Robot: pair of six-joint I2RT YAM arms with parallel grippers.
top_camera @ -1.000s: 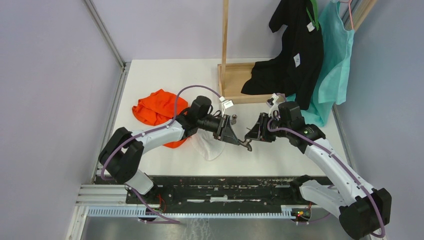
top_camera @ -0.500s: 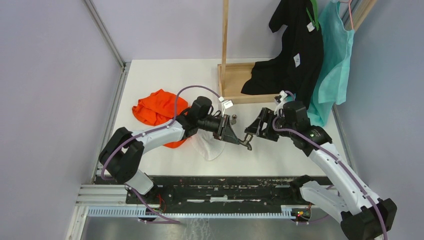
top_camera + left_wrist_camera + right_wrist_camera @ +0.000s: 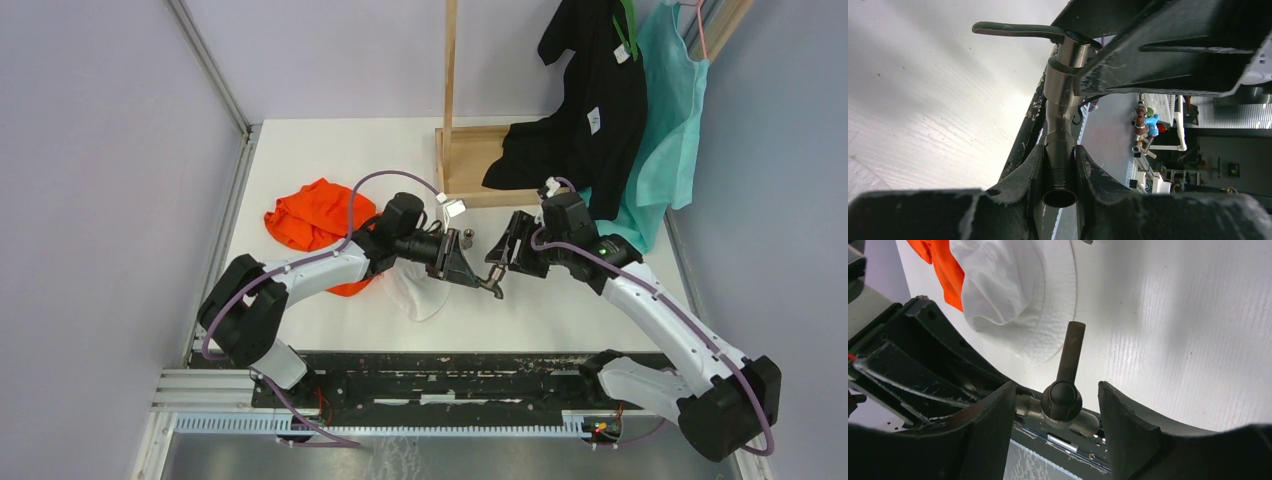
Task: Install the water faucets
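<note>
One of the water faucets point(image 3: 490, 282), dull grey metal with a dark lever handle, hangs above the table between both arms. My left gripper point(image 3: 472, 271) is shut on its threaded end point(image 3: 1060, 167), the fingers point(image 3: 1020, 172) pressing both sides. The valve body point(image 3: 1064, 85) and lever point(image 3: 1018, 30) stick out beyond them. My right gripper point(image 3: 501, 255) faces it from the right and is open. Its fingers point(image 3: 993, 425) straddle the handle's round hub point(image 3: 1062, 399) with gaps on both sides. The lever point(image 3: 1071, 352) points away over the table.
A white hat point(image 3: 420, 292) and an orange cloth point(image 3: 308, 218) lie under and left of the left arm. A wooden stand point(image 3: 470, 165) with black point(image 3: 585, 100) and teal point(image 3: 665, 120) garments fills the back right. A black rail point(image 3: 450, 365) runs along the near edge.
The right gripper has opened wider, drawn back slightly to the right, then moved back left around the faucet's handle. The left arm has stayed still with the faucet.
</note>
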